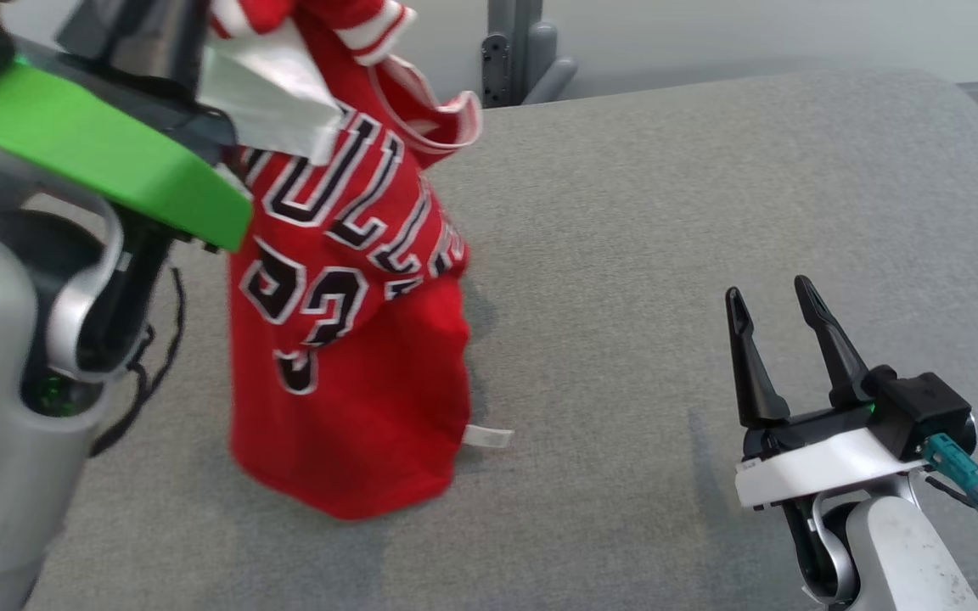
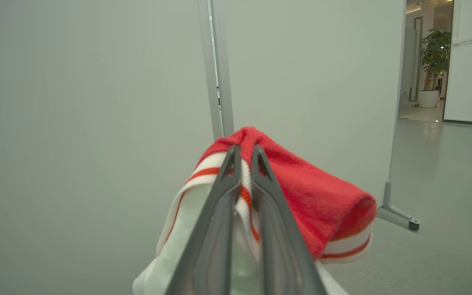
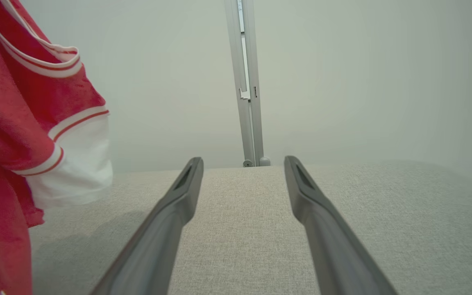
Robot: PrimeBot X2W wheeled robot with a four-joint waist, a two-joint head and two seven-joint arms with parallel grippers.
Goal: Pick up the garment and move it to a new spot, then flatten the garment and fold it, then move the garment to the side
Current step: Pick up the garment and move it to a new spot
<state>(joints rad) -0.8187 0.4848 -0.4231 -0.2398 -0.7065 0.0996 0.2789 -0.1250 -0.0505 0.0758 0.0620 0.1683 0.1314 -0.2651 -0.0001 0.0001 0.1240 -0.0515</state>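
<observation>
The left claw (image 2: 244, 150) pinches the striped trim of the red garment (image 1: 345, 365), which hangs below it onto the grey surface (image 1: 667, 212). The right claw (image 1: 769, 288) gapes wide and empty, with the cloth to its left.

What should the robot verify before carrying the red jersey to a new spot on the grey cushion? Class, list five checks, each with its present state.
1. Grip: left end effector shut on the red fabric jersey with white trim: ok.
2. Jersey lifted off the grey woven cushion surface: not ok; its hem seems to rest there.
3. Spare arm: right end effector open and holding nothing: ok.
4. Right end effector apart from the jersey: ok.
5. Jersey hanging flat: not ok; it is bunched.
</observation>
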